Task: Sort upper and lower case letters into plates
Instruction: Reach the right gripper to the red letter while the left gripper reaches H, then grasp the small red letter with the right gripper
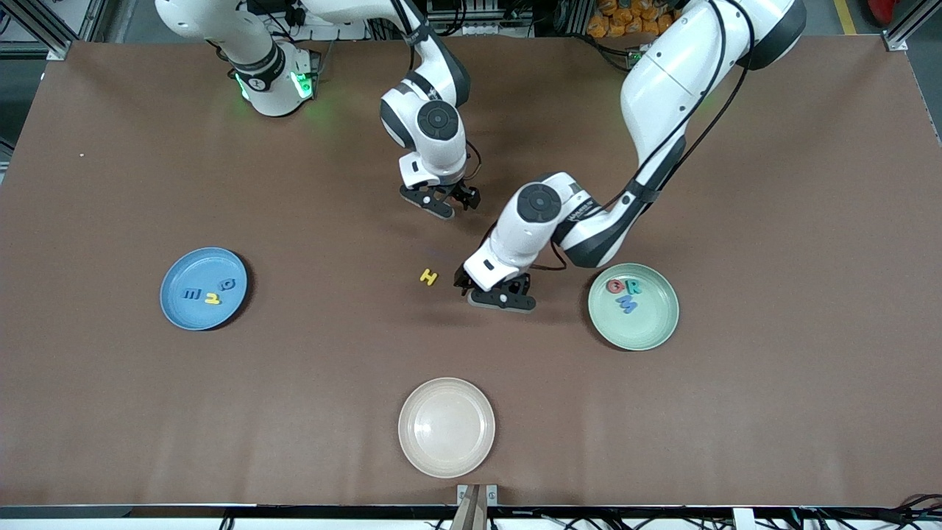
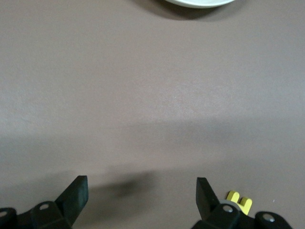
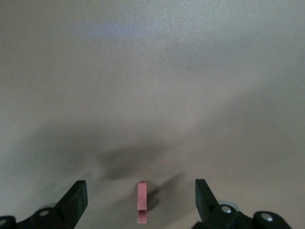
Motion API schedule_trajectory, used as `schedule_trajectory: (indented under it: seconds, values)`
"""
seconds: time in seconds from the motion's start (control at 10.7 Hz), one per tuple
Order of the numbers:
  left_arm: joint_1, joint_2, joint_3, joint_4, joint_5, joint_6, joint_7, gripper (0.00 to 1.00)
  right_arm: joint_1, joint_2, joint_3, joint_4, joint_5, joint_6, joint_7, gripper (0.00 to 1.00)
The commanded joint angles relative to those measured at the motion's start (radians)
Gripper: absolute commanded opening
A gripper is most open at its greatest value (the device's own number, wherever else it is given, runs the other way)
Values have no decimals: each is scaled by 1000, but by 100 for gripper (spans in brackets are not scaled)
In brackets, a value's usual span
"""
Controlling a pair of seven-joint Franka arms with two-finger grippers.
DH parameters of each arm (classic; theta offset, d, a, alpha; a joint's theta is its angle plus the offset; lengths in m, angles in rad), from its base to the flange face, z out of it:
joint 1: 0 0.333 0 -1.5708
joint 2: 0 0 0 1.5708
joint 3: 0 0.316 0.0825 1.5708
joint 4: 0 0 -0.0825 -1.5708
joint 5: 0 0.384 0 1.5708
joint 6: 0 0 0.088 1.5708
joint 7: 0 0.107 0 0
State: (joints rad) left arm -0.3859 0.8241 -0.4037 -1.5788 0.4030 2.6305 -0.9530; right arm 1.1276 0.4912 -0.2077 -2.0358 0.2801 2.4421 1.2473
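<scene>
Sorting looks part done: we find the left gripper (image 1: 503, 297) spread beside the yellow H (image 1: 428, 277), the right gripper (image 3: 141, 200) spread astride a pink letter (image 3: 142, 202), apparently poised to pick it.

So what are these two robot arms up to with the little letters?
They are sorting foam letters into plates. The blue plate and the green plate each hold three. The left gripper, jaws open, is beside a yellow H on the table. The right gripper, also open, is over a pink piece. The beige plate holds nothing.
</scene>
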Motion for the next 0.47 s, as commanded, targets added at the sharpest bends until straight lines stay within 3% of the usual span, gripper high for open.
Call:
schedule_trajectory:
  seconds: [0.0, 0.38]
  values:
    - [-33, 15, -7, 3, 113, 26, -246, 100, -31, 6, 42, -3, 65, 47, 21, 100]
    - [-31, 26, -41, 2, 286, 26, -325, 100, -32, 23, 65, -6, 68, 61, 23, 100]
